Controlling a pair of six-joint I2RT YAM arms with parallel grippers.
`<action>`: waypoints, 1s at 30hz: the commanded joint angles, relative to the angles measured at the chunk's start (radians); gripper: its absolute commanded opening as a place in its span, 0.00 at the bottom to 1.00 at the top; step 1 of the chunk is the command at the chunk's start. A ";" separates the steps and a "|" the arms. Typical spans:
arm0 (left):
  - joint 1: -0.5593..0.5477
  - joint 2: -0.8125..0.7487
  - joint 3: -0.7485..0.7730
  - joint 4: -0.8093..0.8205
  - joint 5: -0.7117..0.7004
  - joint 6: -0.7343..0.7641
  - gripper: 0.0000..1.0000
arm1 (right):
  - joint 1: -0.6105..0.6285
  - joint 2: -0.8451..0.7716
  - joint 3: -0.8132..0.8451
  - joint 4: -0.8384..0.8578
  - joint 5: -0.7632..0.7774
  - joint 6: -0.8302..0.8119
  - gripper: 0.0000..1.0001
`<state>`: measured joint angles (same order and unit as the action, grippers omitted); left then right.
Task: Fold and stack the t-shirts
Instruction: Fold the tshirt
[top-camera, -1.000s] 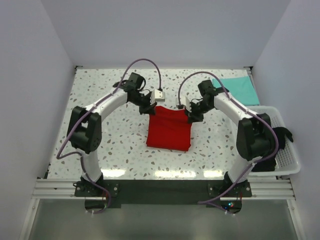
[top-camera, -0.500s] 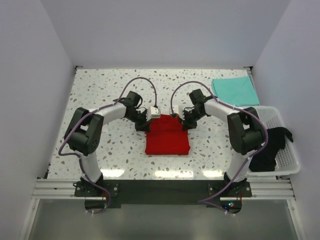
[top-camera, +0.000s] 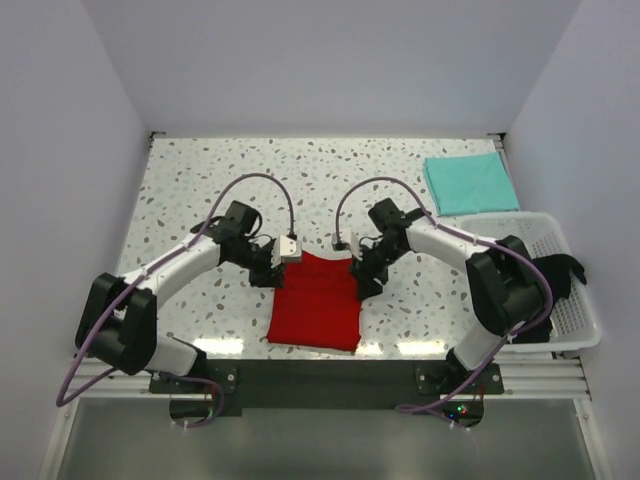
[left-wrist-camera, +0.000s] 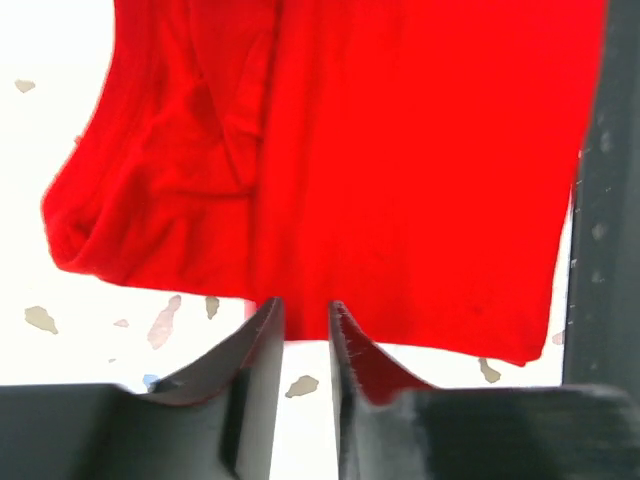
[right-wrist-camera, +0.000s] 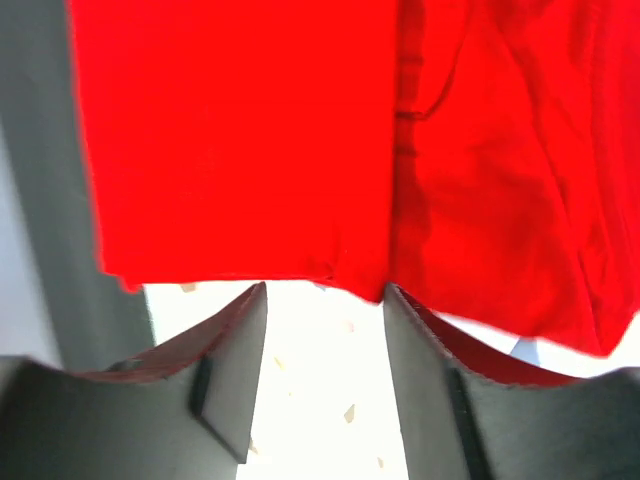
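Red t-shirt (top-camera: 315, 305): folded, near centre.
Mint-teal t-shirt (top-camera: 470, 183): folded, far right, not yet stacked.
Black t-shirt (top-camera: 568, 268): unfolded, in basket (top-camera: 580, 332).
Left gripper (left-wrist-camera: 300, 315), right gripper (right-wrist-camera: 325, 295): jaws parted, nothing held.

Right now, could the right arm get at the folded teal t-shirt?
Probably yes: the teal t-shirt lies uncovered beside the white basket, and the right gripper, jaws parted at the edge of the red t-shirt, seems empty.

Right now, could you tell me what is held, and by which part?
Nothing; left tool and right tool stand open, tips at the red t-shirt.
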<state>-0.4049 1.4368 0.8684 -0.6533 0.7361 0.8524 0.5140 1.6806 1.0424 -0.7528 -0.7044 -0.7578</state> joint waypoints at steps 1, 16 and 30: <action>0.005 -0.091 0.000 0.013 0.071 0.050 0.34 | -0.072 -0.045 0.059 -0.054 -0.145 0.173 0.54; -0.227 0.128 0.099 0.239 -0.096 0.051 0.47 | -0.046 0.255 0.332 0.237 -0.159 0.782 0.36; -0.259 0.284 0.172 0.182 -0.040 0.040 0.45 | -0.028 0.482 0.384 0.257 -0.115 0.775 0.35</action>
<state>-0.6575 1.6985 0.9977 -0.4530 0.6495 0.8970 0.4885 2.1368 1.3876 -0.5175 -0.8570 0.0277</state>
